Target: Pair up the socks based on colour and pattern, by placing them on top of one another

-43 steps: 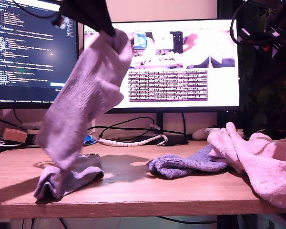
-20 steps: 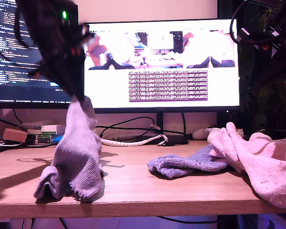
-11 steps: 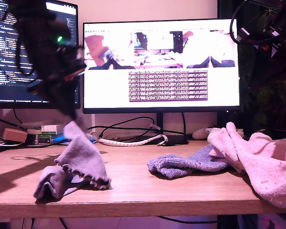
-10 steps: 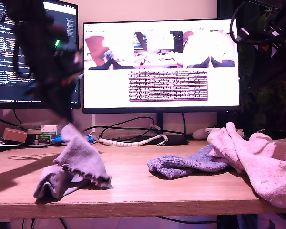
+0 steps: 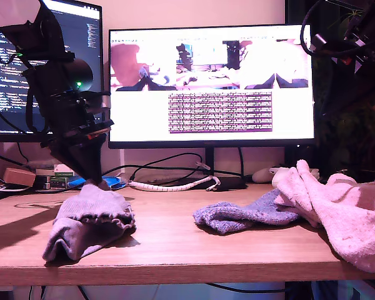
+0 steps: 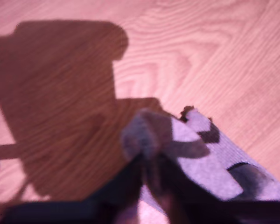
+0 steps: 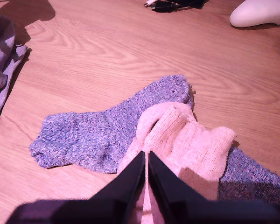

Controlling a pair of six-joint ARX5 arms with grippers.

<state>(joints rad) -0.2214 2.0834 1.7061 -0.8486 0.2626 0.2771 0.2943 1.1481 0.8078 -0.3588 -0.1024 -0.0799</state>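
Grey sock (image 5: 97, 203) is pinched in my first gripper (image 6: 149, 163), draped over its mate (image 5: 65, 240) on the desk (image 5: 175, 244). Beside that pile, toward the monitor's (image 5: 212, 84) far side, blue sock (image 7: 98, 133) lies lengthwise beneath pink sock (image 7: 186, 140). My second gripper (image 7: 146, 163) hovers there, jaws together, empty, nearer.

My first gripper (image 5: 99, 181) tapers to a dark, narrow wedge below a bulky black arm (image 5: 62, 94) — one green light glows on it, looped black cables alongside. My second gripper (image 7: 146, 161) shows two slim black fingers.
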